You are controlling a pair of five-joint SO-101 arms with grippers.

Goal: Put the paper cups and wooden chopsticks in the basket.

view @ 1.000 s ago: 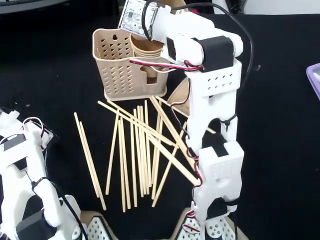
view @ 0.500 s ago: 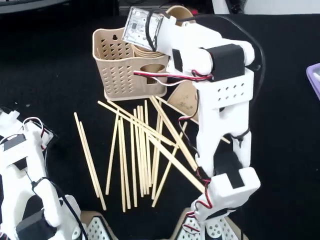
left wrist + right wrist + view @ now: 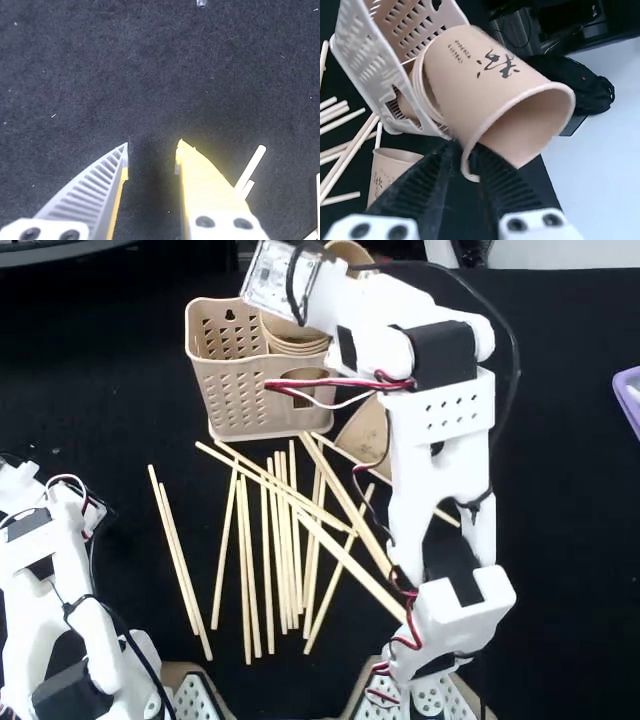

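My right gripper [image 3: 465, 150] is shut on the rim of a tan paper cup [image 3: 505, 105], held tilted at the top of the beige basket [image 3: 370, 60]. Nested paper cups [image 3: 297, 340] sit inside the basket [image 3: 250, 380], and the held cup's rim [image 3: 352, 254] pokes out behind the right wrist. One more paper cup [image 3: 368, 435] lies on the mat beside the basket, also seen as the lying cup [image 3: 385, 172]. Several wooden chopsticks [image 3: 280, 540] are scattered in front of the basket. My left gripper [image 3: 151, 147] is open over bare mat, near a chopstick end [image 3: 252, 162].
The black mat [image 3: 110, 390] covers the table. The left arm [image 3: 45, 570] rests at the near left corner. A purple container edge [image 3: 630, 390] shows at the right. The right arm [image 3: 440, 480] rises over the right side of the chopstick pile.
The right arm's elbow has swung to the right while its wrist stayed over the basket with the cup. The left arm has not moved.
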